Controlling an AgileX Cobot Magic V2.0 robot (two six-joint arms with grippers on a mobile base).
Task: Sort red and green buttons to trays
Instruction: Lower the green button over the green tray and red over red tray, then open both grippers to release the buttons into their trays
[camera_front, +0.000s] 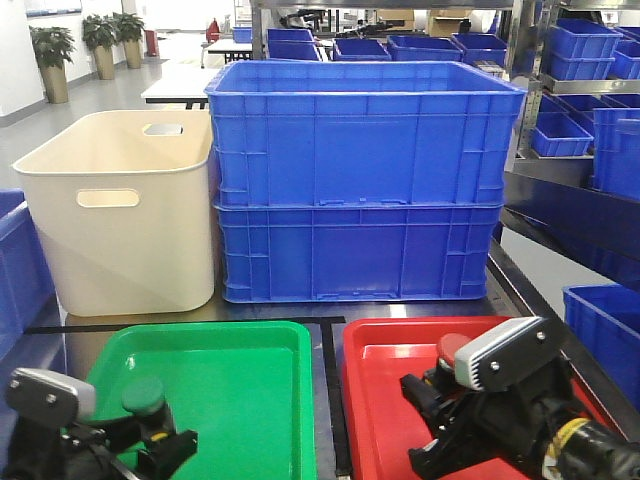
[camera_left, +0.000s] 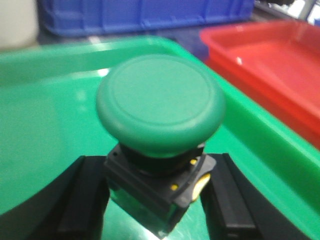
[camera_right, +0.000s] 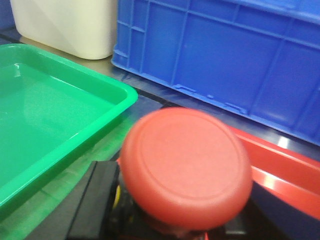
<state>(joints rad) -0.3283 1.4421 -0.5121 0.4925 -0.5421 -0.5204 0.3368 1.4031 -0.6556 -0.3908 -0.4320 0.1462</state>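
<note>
The green button (camera_left: 160, 105) has a round mushroom cap on a black body. My left gripper (camera_left: 155, 212) is shut on that body, with a black finger (camera_left: 82, 200) on each side, just over the floor of the green tray (camera_left: 45, 125). The front view shows this gripper (camera_front: 158, 440) low over the green tray (camera_front: 250, 400) with the green button (camera_front: 143, 394). My right gripper (camera_right: 165, 222) is shut on the red button (camera_right: 187, 162), whose cap hides the far finger. In the front view, the right gripper (camera_front: 440, 405) holds the red button (camera_front: 451, 349) over the red tray (camera_front: 385, 400).
Two stacked deep blue crates (camera_front: 360, 180) stand right behind the trays, with a cream tub (camera_front: 125, 210) to their left. More blue crates sit at the far left edge (camera_front: 15, 260), on the right (camera_front: 605, 320) and on shelves behind. A black strip (camera_front: 333, 400) separates the trays.
</note>
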